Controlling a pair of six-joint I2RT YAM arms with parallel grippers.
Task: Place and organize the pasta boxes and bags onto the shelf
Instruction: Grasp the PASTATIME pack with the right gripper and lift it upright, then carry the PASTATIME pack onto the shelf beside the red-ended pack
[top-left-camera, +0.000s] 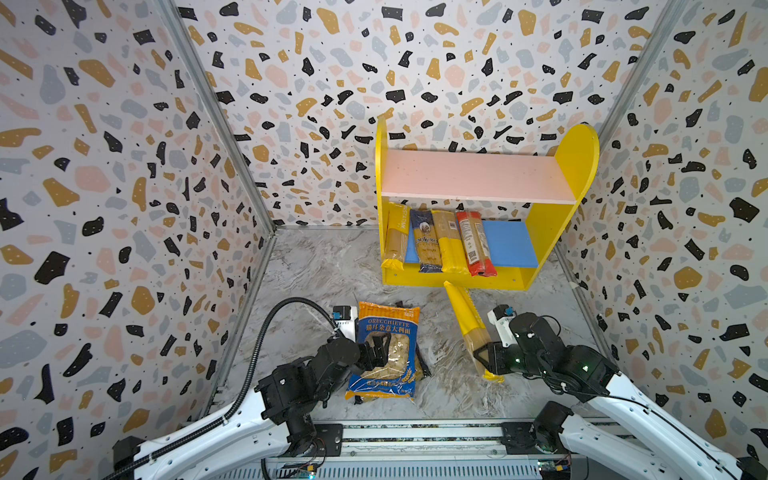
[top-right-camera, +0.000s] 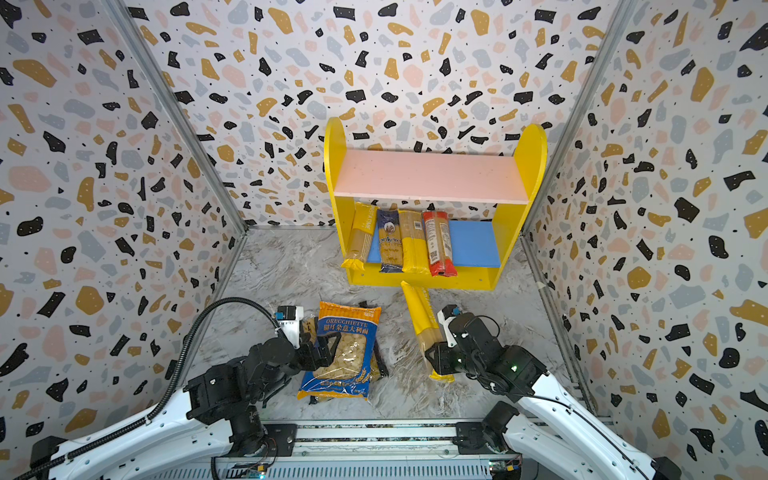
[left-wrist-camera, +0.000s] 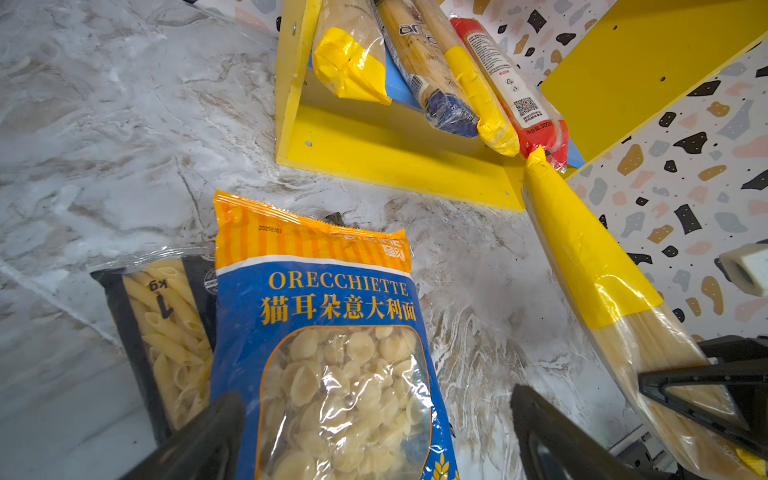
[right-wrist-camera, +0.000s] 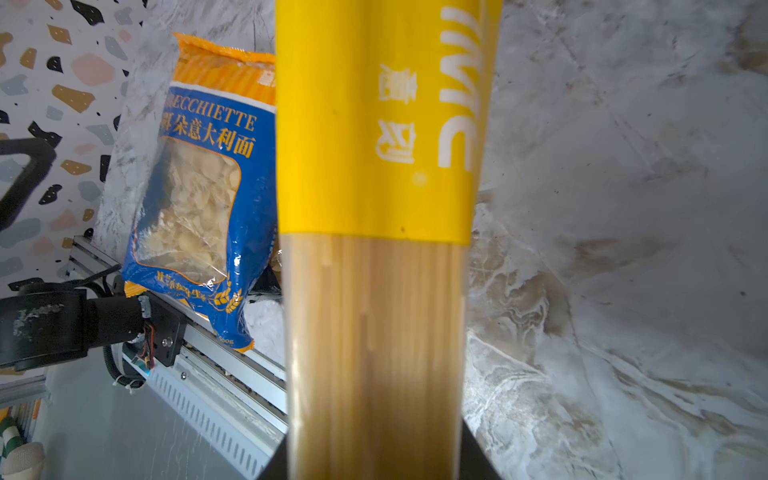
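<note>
Spaghetti pack (top-left-camera: 462, 309), lower centre-right in a top view, is clenched in the right gripper (top-left-camera: 482, 356); steer its tip onto the shelf's (top-left-camera: 548, 224) bare blue board (top-left-camera: 509, 245), beside the red pack (top-left-camera: 476, 245). Left gripper (top-left-camera: 377, 350) gapes above the orecchiette bag (top-left-camera: 388, 328).

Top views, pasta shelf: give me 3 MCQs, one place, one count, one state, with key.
1. The orecchiette bag lies: A on the pink board; B on the tabletop; C against the back wall.
2. Spaghetti packs on the blue board: A two; B three; C four.
3. The right claw is: A shut on the yellow spaghetti pack; B open and empty; C shut on a red pack.
Key: B, marble surrounds it; C, two yellow, one dark blue, one red; A, its jaws pinch the pack's clear end.
</note>
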